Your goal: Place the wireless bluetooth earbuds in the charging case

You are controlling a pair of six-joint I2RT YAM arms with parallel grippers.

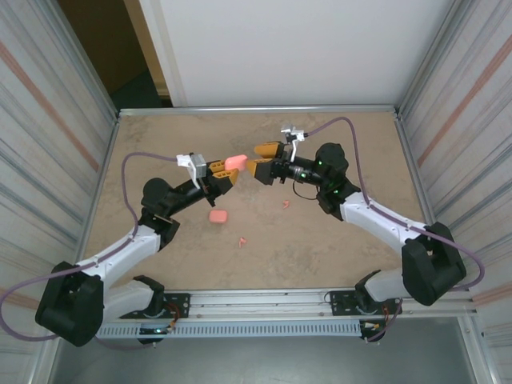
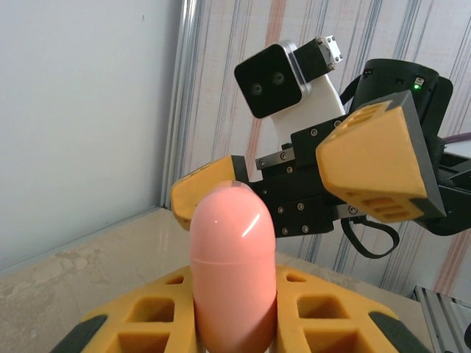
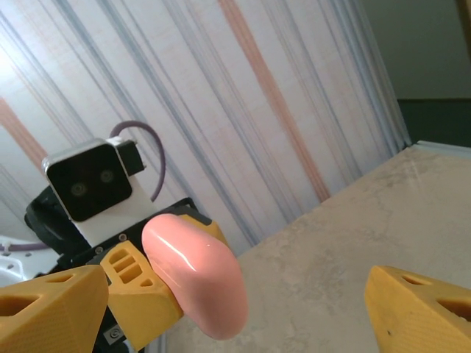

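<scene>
White shells and black joint housings make up the left arm [image 1: 120,252] and the right arm [image 1: 384,220], each trailing a purple cable [image 1: 152,154]. The right gripper [image 1: 258,158] has blocky yellow-orange fingers [image 2: 375,162] with slotted sides, a black screw-studded body and a white-backed, twin-lens black camera [image 2: 272,81]. A green light [image 2: 416,86] glows on its wrist.

A beige, marbled table [image 1: 160,136] sits between striped side walls [image 1: 40,120], with a white panel [image 1: 280,48] behind. Beside that is a dark gap [image 1: 104,48], possibly a doorway. A metal rail [image 1: 264,302] edges the near side.

No lettering, label or number can be read — anywhere.
</scene>
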